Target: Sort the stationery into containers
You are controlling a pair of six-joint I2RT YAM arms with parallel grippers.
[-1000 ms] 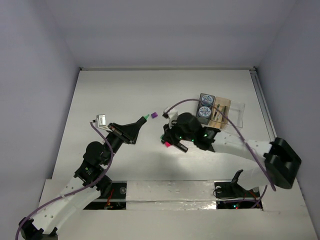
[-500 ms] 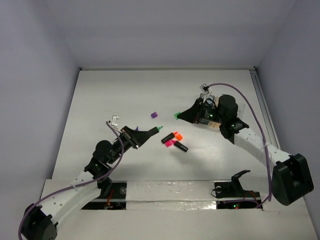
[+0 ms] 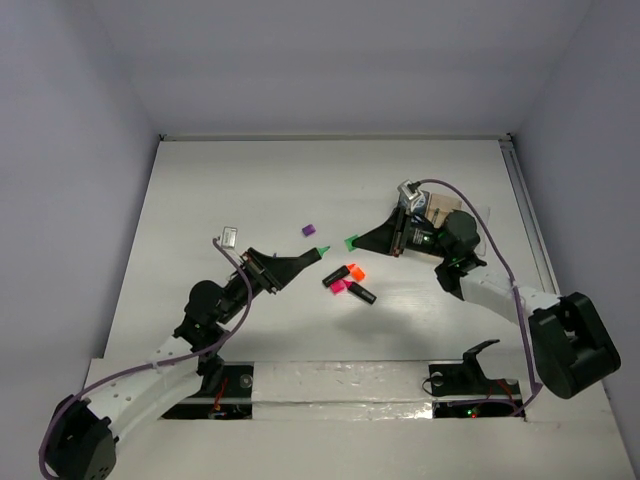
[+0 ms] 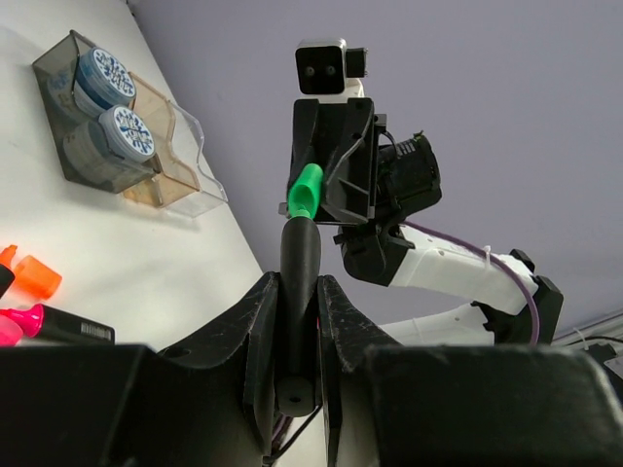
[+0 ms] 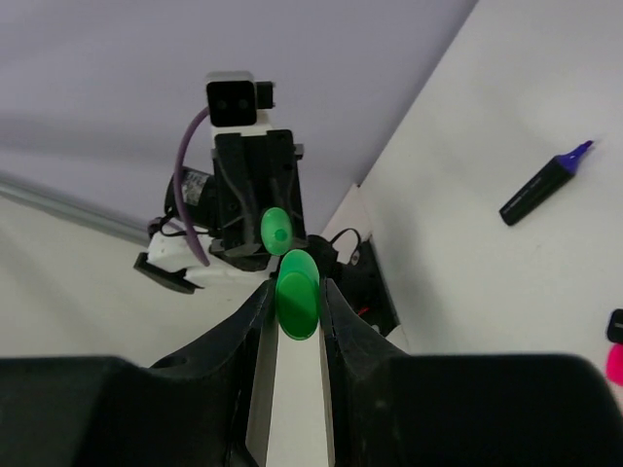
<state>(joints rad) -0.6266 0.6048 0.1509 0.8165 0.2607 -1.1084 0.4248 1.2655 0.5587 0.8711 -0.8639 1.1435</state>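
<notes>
My left gripper [image 3: 300,262] is shut on a black highlighter whose bare green tip [image 3: 321,249] points right; in the left wrist view the body [image 4: 300,263] sits between the jaws. My right gripper [image 3: 366,240] is shut on a loose green cap [image 3: 351,241], seen between its fingers in the right wrist view [image 5: 297,292]. Cap and tip face each other a short gap apart, above the table. The dark grey holder [image 4: 68,78] holds two blue-and-white round pieces [image 4: 128,133]. The clear box with tan insert [image 4: 175,161] stands beside it.
Uncapped orange [image 3: 354,271] and pink highlighters and their loose caps lie together mid-table below the grippers. A small purple cap [image 3: 309,229] lies to their upper left. An uncapped purple-tipped highlighter [image 5: 545,182] lies on the table in the right wrist view. My right arm hides most of the containers from above.
My right gripper rose from the markers mid-table, swung right with the green cap, then came back slightly left. My left gripper moved down-right with the highlighter; tip and cap are now closer.
</notes>
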